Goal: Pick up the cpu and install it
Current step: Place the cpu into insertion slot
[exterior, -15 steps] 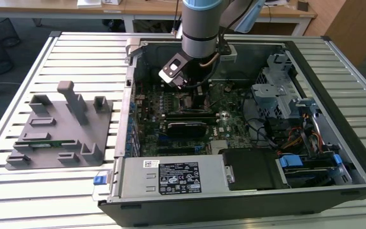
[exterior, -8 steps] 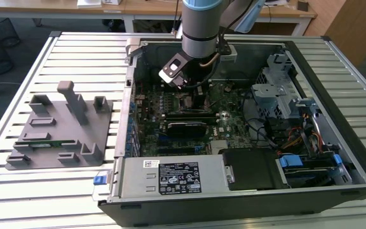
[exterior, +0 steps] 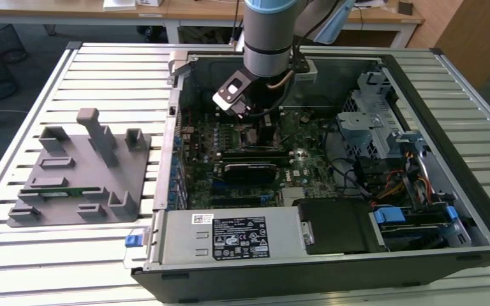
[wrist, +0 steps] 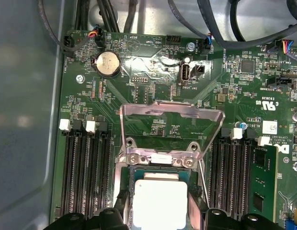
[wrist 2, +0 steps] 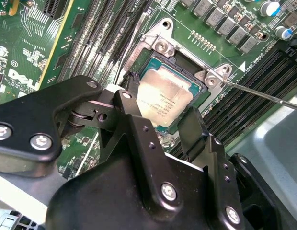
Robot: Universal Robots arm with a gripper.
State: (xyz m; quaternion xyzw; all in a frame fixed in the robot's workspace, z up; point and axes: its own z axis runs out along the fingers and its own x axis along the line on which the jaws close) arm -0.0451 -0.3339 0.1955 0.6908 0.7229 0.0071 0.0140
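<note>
The cpu point(wrist 2: 165, 96), a flat square chip with a shiny silver top, lies level inside the black-framed socket point(wrist 2: 153, 55) on the green motherboard; it also shows in the first wrist view as the cpu point(wrist: 160, 199). My gripper point(wrist 2: 163, 103) reaches down over it. One black finger point(wrist 2: 131, 98) hovers near one edge of the chip and the other finger near the opposite edge, not touching it. In the exterior view my gripper point(exterior: 247, 113) hangs low inside the open computer case point(exterior: 483, 229), over the middle of the board.
The socket's metal load plate point(wrist: 170, 112) stands flipped open, and its thin lever point(wrist 2: 263, 93) sticks out beside it. Black memory slots point(wrist: 86, 177) flank the socket, with a green memory stick point(wrist: 263, 182) in one. A grey fixture point(exterior: 79, 172) sits at the exterior view's left.
</note>
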